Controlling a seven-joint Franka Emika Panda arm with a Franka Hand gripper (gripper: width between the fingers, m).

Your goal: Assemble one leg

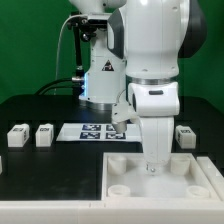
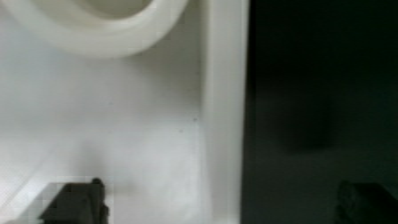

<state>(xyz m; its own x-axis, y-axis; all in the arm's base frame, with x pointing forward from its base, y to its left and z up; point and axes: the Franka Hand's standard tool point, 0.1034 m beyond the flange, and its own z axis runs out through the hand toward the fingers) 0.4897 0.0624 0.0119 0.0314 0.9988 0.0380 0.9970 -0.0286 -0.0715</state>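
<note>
Three legs show in the exterior view as small white tagged blocks on the black table: two at the exterior view's left (image 1: 17,135) (image 1: 44,133) and one at the right (image 1: 185,133). My gripper (image 1: 155,163) hangs low over the large white tray-like part (image 1: 195,182), far from all the legs. In the wrist view the gripper (image 2: 219,203) is open and empty. Its dark fingertips (image 2: 75,202) stand wide apart on either side of the tray's edge (image 2: 217,110). A round corner socket (image 2: 107,25) lies ahead. No leg shows in the wrist view.
The marker board (image 1: 95,131) lies flat behind the tray, in front of the robot base (image 1: 100,75). Black table (image 2: 320,100) lies beside the tray's edge.
</note>
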